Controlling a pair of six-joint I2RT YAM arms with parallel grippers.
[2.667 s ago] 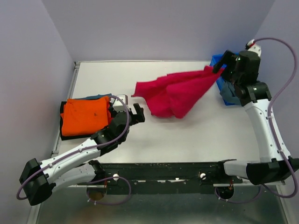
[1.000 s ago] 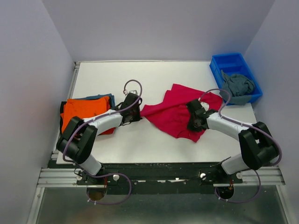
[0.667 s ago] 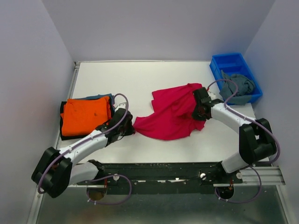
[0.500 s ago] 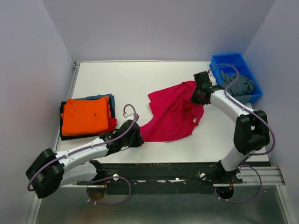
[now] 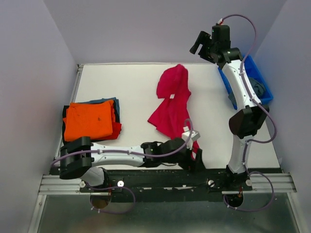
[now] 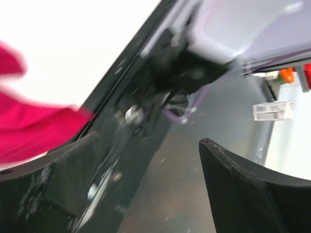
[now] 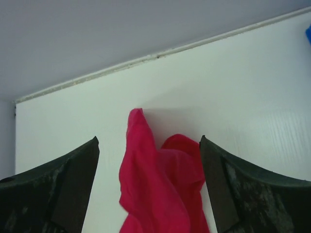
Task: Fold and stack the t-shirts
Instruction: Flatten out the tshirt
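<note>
While the right claw point(image 5: 198, 44) is hanging high in front of the back wall, its fingers are standing wide apart with nothing between them. The right wrist view is looking down past them at the crimson-pink t-shirt point(image 7: 155, 194) on the white surface point(image 5: 131, 87).

That crimson-pink t-shirt point(image 5: 172, 104) is lying crumpled in a long, narrow strip. It is running from a bunched far end, just short of the surface's far edge, down to a near end close to the near edge. The left arm is stretching low along that near edge, and the left claw point(image 5: 195, 155) is sitting just beside the shirt's near end, over the black rail point(image 5: 160, 174). In the left wrist view the left claw point(image 6: 148, 141) is spread wide and gripping nothing. The crimson cloth point(image 6: 24, 136) is showing off to one side of the fingers, not between them.

By the left edge, the orange t-shirt point(image 5: 90, 119) is lying folded on top of a stack. Blue point(image 5: 104, 101), black point(image 5: 65, 114) and red point(image 5: 116, 128) edges are peeking out from under it.

At the far right corner, the blue bin point(image 5: 257, 73) is holding the grey-blue t-shirt point(image 5: 258, 90), with the right arm crossing in front of much of it.

Bare surface is lying open between the stack and the strip, and another band is lying between the strip and the bin.
</note>
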